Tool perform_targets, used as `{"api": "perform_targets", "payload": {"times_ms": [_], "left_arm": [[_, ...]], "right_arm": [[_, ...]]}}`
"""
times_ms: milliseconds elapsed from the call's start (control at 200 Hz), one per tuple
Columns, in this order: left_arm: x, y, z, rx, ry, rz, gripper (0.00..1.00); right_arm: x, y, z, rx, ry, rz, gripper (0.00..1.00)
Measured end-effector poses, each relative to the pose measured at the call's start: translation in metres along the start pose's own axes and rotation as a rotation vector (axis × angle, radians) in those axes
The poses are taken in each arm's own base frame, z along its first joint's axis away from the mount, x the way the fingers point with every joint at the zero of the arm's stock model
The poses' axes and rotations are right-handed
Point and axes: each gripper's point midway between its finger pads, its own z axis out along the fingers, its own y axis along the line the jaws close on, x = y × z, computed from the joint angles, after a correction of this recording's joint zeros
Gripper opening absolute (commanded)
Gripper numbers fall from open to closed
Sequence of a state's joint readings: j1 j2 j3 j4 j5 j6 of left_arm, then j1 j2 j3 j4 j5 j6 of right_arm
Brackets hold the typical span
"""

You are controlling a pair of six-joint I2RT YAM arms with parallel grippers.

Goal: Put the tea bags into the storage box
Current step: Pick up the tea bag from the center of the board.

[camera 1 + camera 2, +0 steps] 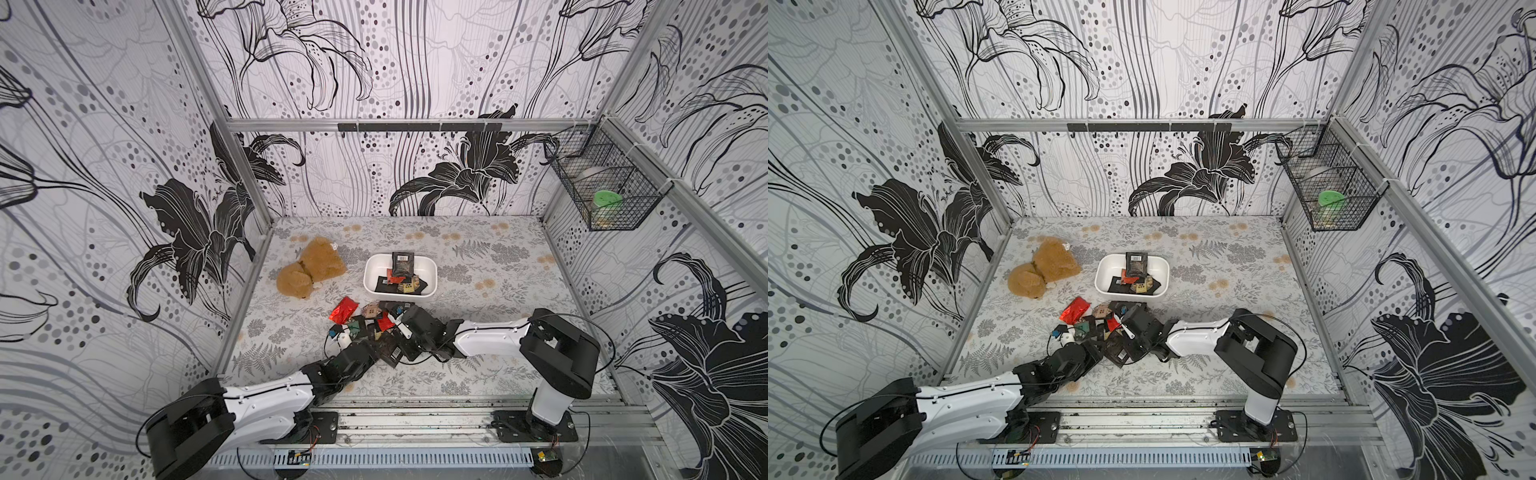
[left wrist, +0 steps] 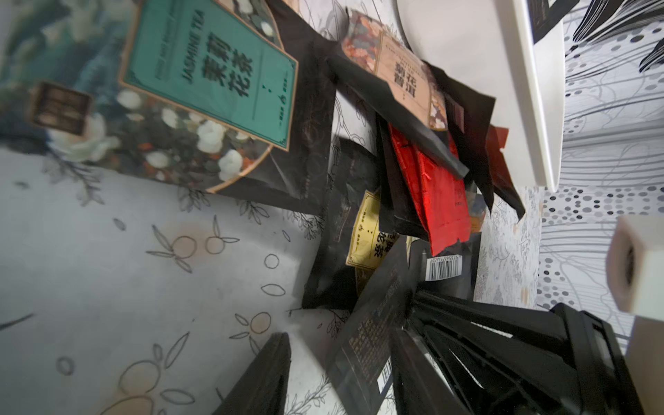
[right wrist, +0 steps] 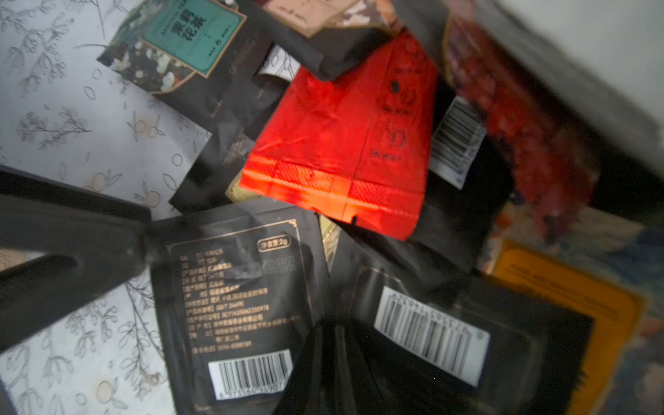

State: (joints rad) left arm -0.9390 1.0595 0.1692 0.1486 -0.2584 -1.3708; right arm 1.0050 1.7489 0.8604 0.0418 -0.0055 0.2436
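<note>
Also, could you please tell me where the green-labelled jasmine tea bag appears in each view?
Top views: small jasmine tea bag, pile's left side.
Left wrist: the bag, large, close up.
Right wrist: beyond the red tea bag, partly cropped.
Landmark: that red tea bag.

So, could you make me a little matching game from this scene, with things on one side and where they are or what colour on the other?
Things:
1. plush toy
2. storage box
3. wire basket
4. red tea bag

Descriptions:
A. black, hangs on a wall
B. white, holds a few tea bags
C. brown, lies beside the box
D. shiny, on the table, outside the box

Pairs: 1-C, 2-B, 3-A, 4-D
</note>
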Motion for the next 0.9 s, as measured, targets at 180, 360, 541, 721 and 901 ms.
{"api": "perform_targets", "payload": {"times_ms": [180,360,541,721,901], "left_arm": [[0.012,-0.010,0.005,0.043,0.048,0.009,0.46],[0.023,-0.018,0.007,0.078,0.095,0.013,0.43],[0.025,-0.019,0.008,0.085,0.105,0.017,0.37],[0.025,-0.022,0.008,0.093,0.105,0.016,0.31],[0.024,-0.032,0.009,0.113,0.102,0.010,0.20]], "right_arm": [[-0.001,0.001,0.001,0.001,0.000,-0.003,0.13],[-0.002,0.002,0.002,-0.001,-0.001,-0.005,0.13],[-0.002,0.002,0.002,-0.002,-0.001,-0.005,0.13],[-0.002,0.004,0.001,-0.012,0.000,-0.005,0.13],[0.000,0.009,0.001,-0.039,0.000,-0.008,0.13]]}}
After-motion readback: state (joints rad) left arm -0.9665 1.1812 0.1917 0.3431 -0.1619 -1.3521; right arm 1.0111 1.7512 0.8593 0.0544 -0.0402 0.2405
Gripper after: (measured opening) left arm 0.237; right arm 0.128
